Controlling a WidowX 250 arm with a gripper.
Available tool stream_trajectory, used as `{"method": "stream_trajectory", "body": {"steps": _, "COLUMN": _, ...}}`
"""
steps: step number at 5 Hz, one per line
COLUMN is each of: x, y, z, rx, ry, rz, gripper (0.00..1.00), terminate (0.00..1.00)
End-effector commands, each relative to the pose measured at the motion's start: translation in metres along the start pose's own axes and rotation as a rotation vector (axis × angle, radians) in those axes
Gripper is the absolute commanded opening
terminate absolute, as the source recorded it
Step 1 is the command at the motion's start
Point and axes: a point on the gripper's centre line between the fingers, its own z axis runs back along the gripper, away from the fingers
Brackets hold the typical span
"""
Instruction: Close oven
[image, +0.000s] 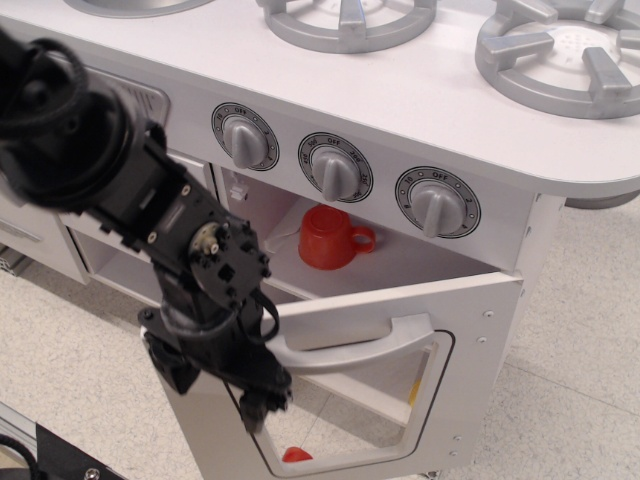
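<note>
The oven (400, 262) is a white toy-kitchen compartment with a red cup (328, 238) on its inner shelf. Its large white door (460, 340) with a clear rounded window and a silver-grey bar handle (360, 345) stands partly open, hinged at the right and swung out to the left. My black gripper (262, 400) is low against the door's left outer edge, just left of the handle end. Its fingers are blurred and seen end-on, so I cannot tell whether they are open or shut.
Three grey knobs (333, 168) sit on the front panel above the oven. Burner grates (560, 50) lie on the white stovetop. A small red thing (295, 455) shows through the door window near the floor. Tiled floor (580, 400) lies to the right.
</note>
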Motion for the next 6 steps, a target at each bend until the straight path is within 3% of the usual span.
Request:
{"method": "stream_trajectory", "body": {"steps": 1, "x": 0.033, "y": 0.014, "z": -0.001, "rx": 0.062, "ry": -0.100, "rz": 0.013, "gripper": 1.00, "terminate": 0.00}}
{"method": "stream_trajectory", "body": {"steps": 6, "x": 0.103, "y": 0.021, "z": 0.001, "rx": 0.061, "ry": -0.167, "rz": 0.152, "gripper": 1.00, "terminate": 0.00}}
